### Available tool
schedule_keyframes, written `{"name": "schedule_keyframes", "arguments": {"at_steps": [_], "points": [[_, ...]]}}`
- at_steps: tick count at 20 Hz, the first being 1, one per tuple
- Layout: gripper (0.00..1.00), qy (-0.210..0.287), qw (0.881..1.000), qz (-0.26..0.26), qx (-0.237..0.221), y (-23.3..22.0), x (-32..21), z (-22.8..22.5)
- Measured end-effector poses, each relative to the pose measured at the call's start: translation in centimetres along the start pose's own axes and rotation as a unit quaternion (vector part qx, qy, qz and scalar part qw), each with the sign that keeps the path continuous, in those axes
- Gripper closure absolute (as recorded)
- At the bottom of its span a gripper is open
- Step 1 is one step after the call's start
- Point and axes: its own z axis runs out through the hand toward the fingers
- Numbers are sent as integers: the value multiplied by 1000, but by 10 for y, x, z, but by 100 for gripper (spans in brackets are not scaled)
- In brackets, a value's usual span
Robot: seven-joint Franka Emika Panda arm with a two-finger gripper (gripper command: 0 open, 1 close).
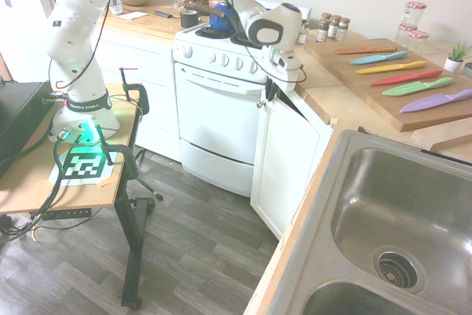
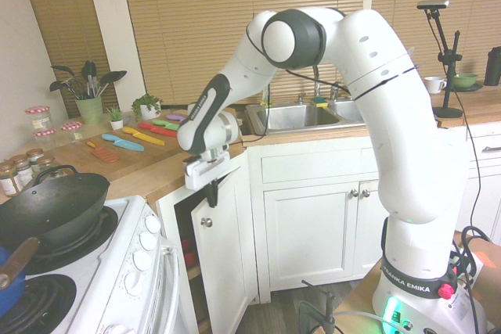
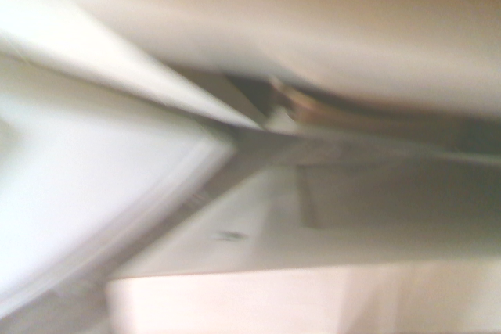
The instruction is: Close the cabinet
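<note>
The wok (image 2: 53, 207) is resting atop the stove (image 2: 133, 260), seemingly for burner use. Just beside the stove, the cabinet's door (image 2: 225, 260) is standing ajar. There, the pincer (image 2: 211, 194) is hovering by the door's top edge, fingers together, probably for pushing rather than gripping; contact is staying unclear. Beyond, the sink (image 2: 301, 118) is sitting farther from the stove.

The wrist view is all blurry. The pan (image 2: 53, 207) is cut off by the edge, and so is the blue pot (image 2: 11, 281). The sink (image 1: 391, 219) is cut off too. The cabinet door (image 2: 225, 252) hides part of the inside.
</note>
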Motion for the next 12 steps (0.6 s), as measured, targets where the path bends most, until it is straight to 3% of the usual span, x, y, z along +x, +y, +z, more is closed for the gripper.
{"name": "schedule_keyframes", "arguments": {"at_steps": [5, 12], "points": [[100, 10, 1000, 19, 1, 3, 6, 1], [100, 58, 996, 71, 18, 98, -23, -41]]}}
